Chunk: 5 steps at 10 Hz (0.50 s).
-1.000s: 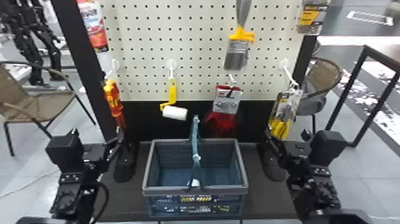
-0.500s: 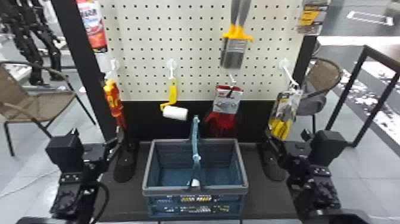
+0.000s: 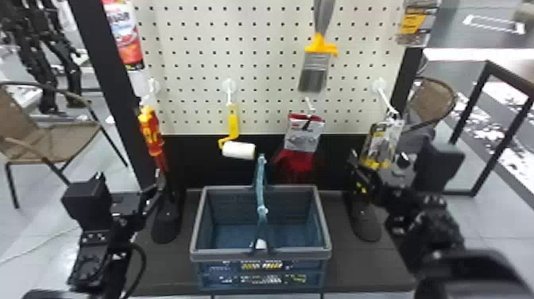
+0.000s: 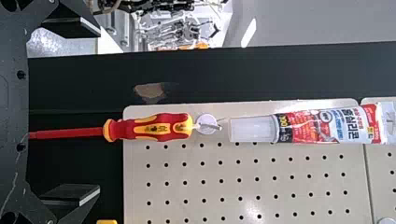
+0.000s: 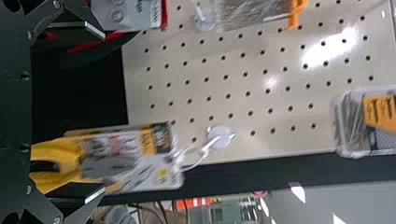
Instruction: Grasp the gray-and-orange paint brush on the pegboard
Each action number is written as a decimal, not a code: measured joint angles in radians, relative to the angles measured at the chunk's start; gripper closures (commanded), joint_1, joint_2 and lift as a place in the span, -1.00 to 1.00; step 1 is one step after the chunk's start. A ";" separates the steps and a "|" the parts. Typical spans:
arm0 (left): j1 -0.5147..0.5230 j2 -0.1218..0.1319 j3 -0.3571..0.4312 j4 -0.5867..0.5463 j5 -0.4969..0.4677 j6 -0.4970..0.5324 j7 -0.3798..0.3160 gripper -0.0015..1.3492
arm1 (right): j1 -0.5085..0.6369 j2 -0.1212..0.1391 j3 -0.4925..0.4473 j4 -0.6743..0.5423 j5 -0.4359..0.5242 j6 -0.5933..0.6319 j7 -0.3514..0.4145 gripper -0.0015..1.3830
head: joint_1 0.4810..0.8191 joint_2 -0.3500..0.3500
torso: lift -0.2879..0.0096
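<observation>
The gray-and-orange paint brush (image 3: 316, 59) hangs high on the pegboard (image 3: 258, 51), right of centre, above the packaged red gloves (image 3: 298, 153). Its long axis runs nearly upright: gray handle up, orange collar in the middle, bristles pointing down with a slight lean. The right claw (image 5: 100, 112) sits low on the right with its fingers spread wide, facing a yellow-and-gray hanging pack (image 5: 126, 149), well below the brush. The left claw (image 4: 95, 112), also spread wide, sits low on the left near the red-and-yellow screwdriver (image 4: 149, 128).

A black surface (image 3: 357, 266) at lower centre carries a blue-gray basket (image 3: 294, 251), flanked by the pegboard (image 3: 258, 59)'s two black feet (image 3: 167, 224).
</observation>
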 measured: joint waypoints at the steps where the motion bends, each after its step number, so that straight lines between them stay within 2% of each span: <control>1: -0.001 0.000 -0.002 0.000 0.000 0.003 0.000 -0.81 | -0.032 -0.014 0.000 -0.058 -0.005 0.102 0.022 -0.80 | -0.60 0.00 | 0.26; 3: -0.004 0.001 -0.006 0.002 0.000 0.007 0.000 -0.81 | -0.097 -0.039 -0.006 -0.118 -0.046 0.215 0.049 -0.81 | -0.60 0.00 | 0.26; 5: -0.006 0.001 -0.008 0.003 -0.001 0.013 0.000 -0.81 | -0.166 -0.065 -0.010 -0.137 -0.069 0.270 0.079 -0.83 | -0.60 0.00 | 0.26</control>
